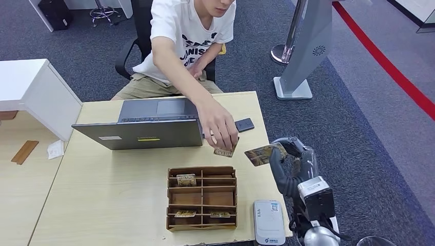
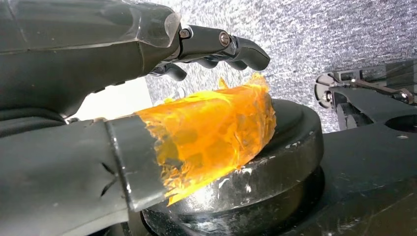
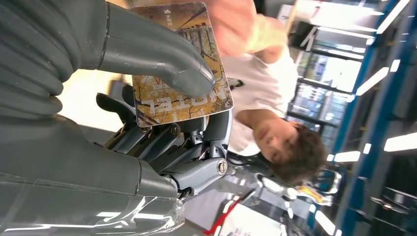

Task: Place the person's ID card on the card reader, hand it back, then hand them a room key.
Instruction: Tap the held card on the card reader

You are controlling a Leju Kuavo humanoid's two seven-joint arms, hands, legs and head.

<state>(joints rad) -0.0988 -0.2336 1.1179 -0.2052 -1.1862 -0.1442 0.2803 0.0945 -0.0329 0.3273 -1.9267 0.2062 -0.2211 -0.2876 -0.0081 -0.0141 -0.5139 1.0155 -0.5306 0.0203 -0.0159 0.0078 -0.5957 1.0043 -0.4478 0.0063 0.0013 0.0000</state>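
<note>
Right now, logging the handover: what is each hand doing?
Left hand: holds nothing, fingers apart, so open.
Right hand: holding a card under its thumb.

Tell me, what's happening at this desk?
The right robot hand holds a patterned card out over the table's edge, thumb pressed on it. The seated person's hand holds a similar card just above the wooden card rack. A white card reader sits beside the rack. The left robot hand holds nothing.
</note>
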